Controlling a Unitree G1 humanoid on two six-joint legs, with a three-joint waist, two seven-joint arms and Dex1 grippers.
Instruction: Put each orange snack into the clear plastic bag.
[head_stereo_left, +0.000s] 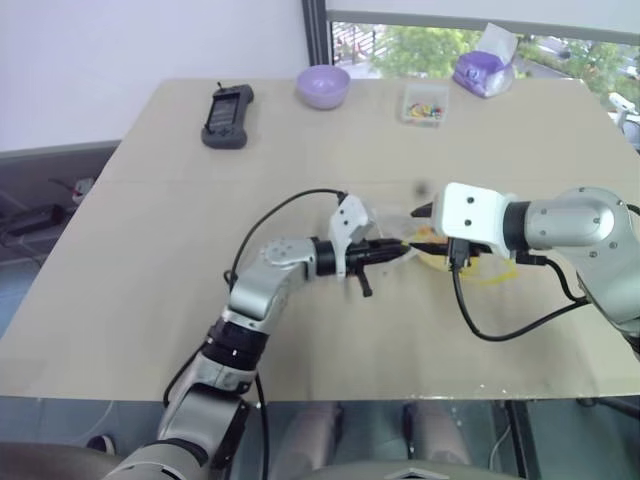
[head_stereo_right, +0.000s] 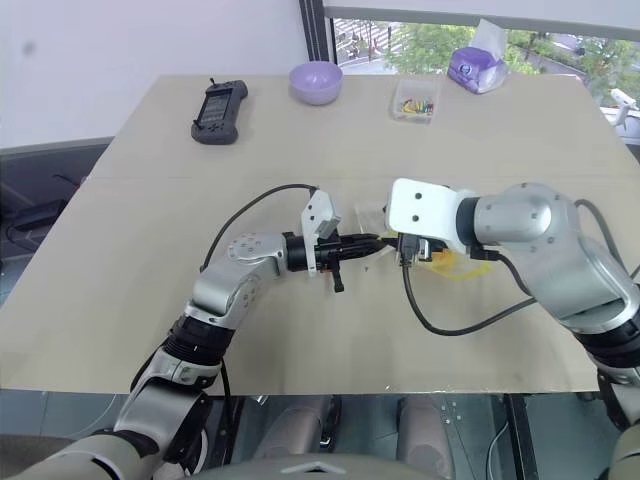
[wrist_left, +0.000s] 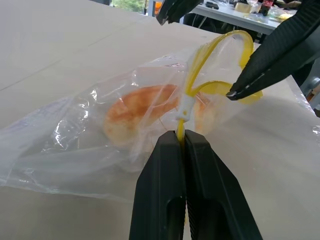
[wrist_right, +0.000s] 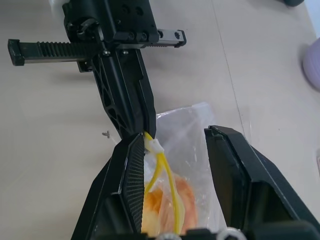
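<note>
The clear plastic bag (wrist_left: 75, 145) lies crinkled on the table, and an orange snack (wrist_left: 140, 112) shows through its film, inside it. My left gripper (wrist_left: 182, 136) is shut on the bag's yellow zip strip (wrist_left: 200, 60), holding that edge up. My right gripper (wrist_right: 175, 135) is open just over the bag's mouth, one finger (wrist_right: 132, 170) beside the zip strip and the other on the far side of the bag. From the head, both grippers (head_stereo_left: 400, 250) (head_stereo_left: 420, 228) meet at the table's middle, and most of the bag is hidden behind them.
At the table's far side stand a black handheld device (head_stereo_left: 227, 116), a purple bowl (head_stereo_left: 323, 86), a small clear box of colourful bits (head_stereo_left: 425, 104) and a purple tissue pack (head_stereo_left: 484, 70). Bare tabletop (head_stereo_left: 150, 250) lies to the left and near the front edge.
</note>
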